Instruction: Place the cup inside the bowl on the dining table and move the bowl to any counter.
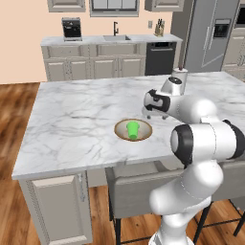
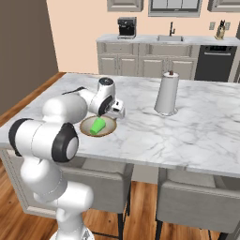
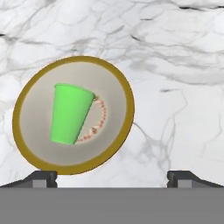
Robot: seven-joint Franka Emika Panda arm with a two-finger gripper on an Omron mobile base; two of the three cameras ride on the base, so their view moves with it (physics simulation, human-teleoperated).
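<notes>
On the white grey-veined marble dining table [image 1: 72, 119], the small bright green cup [image 3: 69, 113] already lies on its side inside the wide brown-rimmed bowl [image 3: 118, 83]. The gripper [image 3: 111, 177] hovers above, jaws wide and empty; in the hand view the bowl lies off-centre toward its left fingertip [image 3: 41, 177].

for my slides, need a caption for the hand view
Open gripper above a bright green cup inside a wooden-rimmed beige bowl on the white marble dining table.
</notes>
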